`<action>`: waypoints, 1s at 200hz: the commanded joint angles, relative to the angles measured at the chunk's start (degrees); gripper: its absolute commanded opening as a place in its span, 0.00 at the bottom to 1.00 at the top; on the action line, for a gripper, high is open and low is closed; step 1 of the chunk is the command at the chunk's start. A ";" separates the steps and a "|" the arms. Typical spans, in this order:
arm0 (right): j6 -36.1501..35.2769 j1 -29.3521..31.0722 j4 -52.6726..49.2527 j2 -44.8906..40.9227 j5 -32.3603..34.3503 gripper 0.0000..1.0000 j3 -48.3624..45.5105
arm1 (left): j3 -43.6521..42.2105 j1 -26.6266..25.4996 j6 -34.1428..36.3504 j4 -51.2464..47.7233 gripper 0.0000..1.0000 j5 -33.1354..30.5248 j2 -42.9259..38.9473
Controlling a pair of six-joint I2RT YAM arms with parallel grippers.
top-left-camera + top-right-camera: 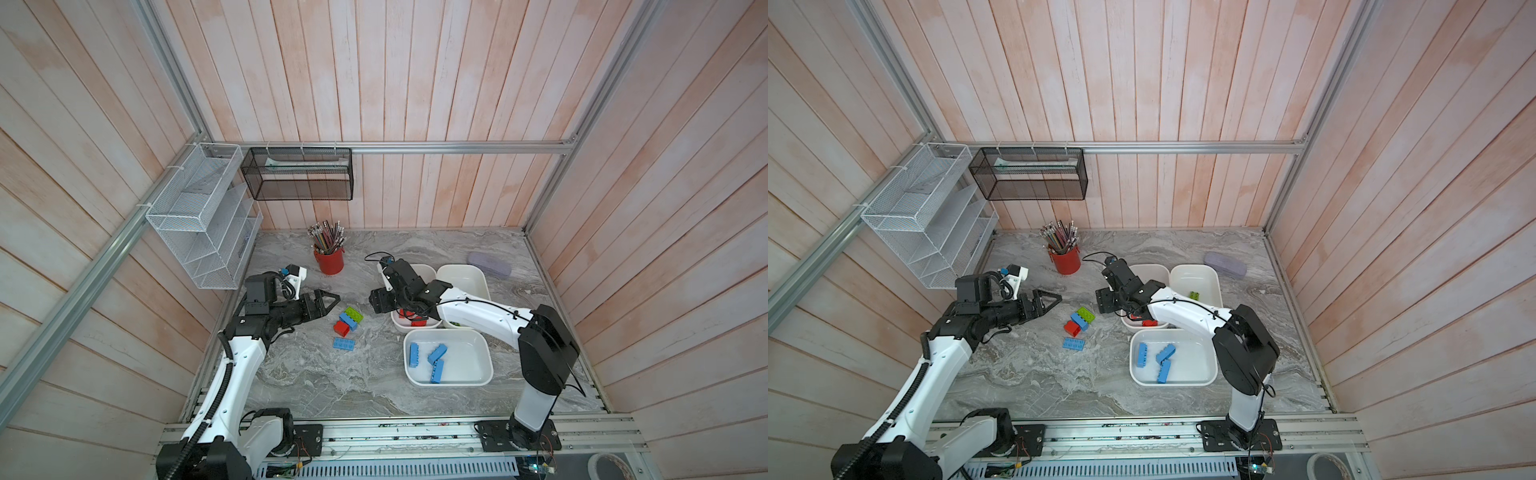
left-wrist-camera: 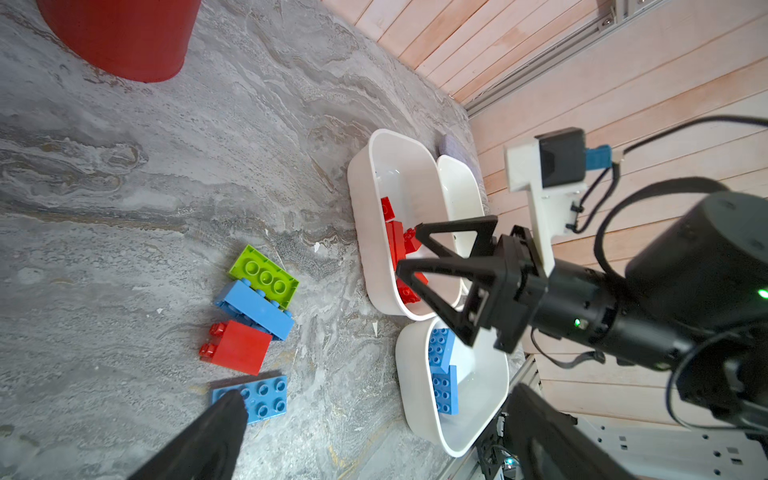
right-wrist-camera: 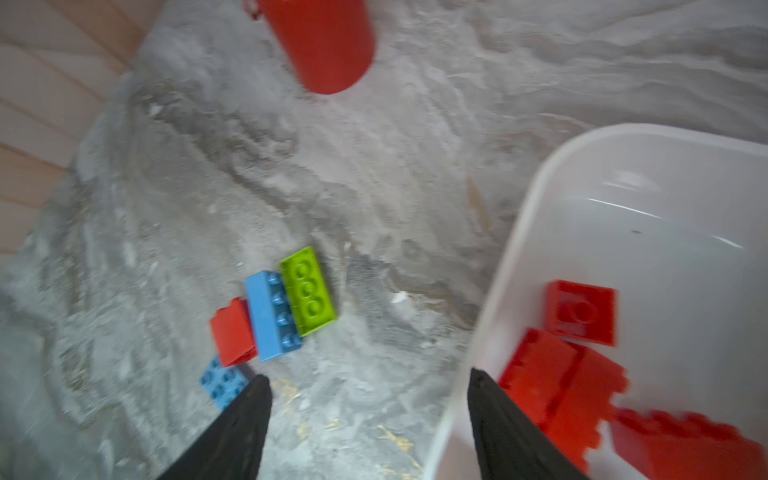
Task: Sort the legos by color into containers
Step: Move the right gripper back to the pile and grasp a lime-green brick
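Right claw, red legos blurry

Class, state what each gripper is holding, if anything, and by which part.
Nothing is held. The left gripper stands open above the table; the right gripper is open by the tub of red bricks.

1. No text, label, brand, number or sign can be read in any view.
2. The long white packet in the black mesh basket, on the wall above and behind the red pencil cup, carries a teal mark at one end that is too small to read.
3. The studs of the lime green lego, in front of the red pencil cup, show no legible lettering.
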 commanded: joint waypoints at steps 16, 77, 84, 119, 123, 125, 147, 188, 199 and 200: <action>-5.03 3.12 0.43 8.19 -6.82 0.73 5.65 | 0.55 0.33 1.40 -2.21 1.00 -3.70 -2.13; -8.76 2.59 -5.21 18.31 -0.50 0.64 14.79 | 0.11 0.42 1.49 -2.77 1.00 -3.80 -2.99; -9.23 2.59 -5.64 19.03 -0.19 0.64 15.27 | 0.10 0.49 1.62 -2.79 1.00 -3.84 -2.88; -10.85 2.21 -7.20 22.20 -0.98 0.64 18.00 | -0.15 0.42 1.74 -2.61 1.00 -3.65 -2.32; -10.98 2.23 -7.28 22.49 -1.61 0.65 18.25 | -0.23 0.46 1.80 -2.59 1.00 -3.52 -2.31; -11.00 2.23 -7.29 22.63 -1.86 0.65 18.38 | -0.24 0.43 1.86 -2.65 1.00 -3.49 -2.33; -11.48 2.34 -7.45 24.03 -3.33 0.67 19.14 | -0.24 0.42 2.18 -2.94 1.00 -3.67 -2.35; -12.41 2.96 -8.50 26.27 -4.70 0.67 21.28 | -0.55 0.42 2.77 -3.34 1.00 -3.97 -2.25; -12.50 3.10 -8.79 26.68 -4.90 0.67 21.80 | -0.44 0.42 2.81 -3.49 1.00 -4.05 -2.22; -12.50 3.11 -8.79 26.73 -4.90 0.67 21.84 | -0.48 0.42 2.80 -3.49 1.00 -4.03 -2.20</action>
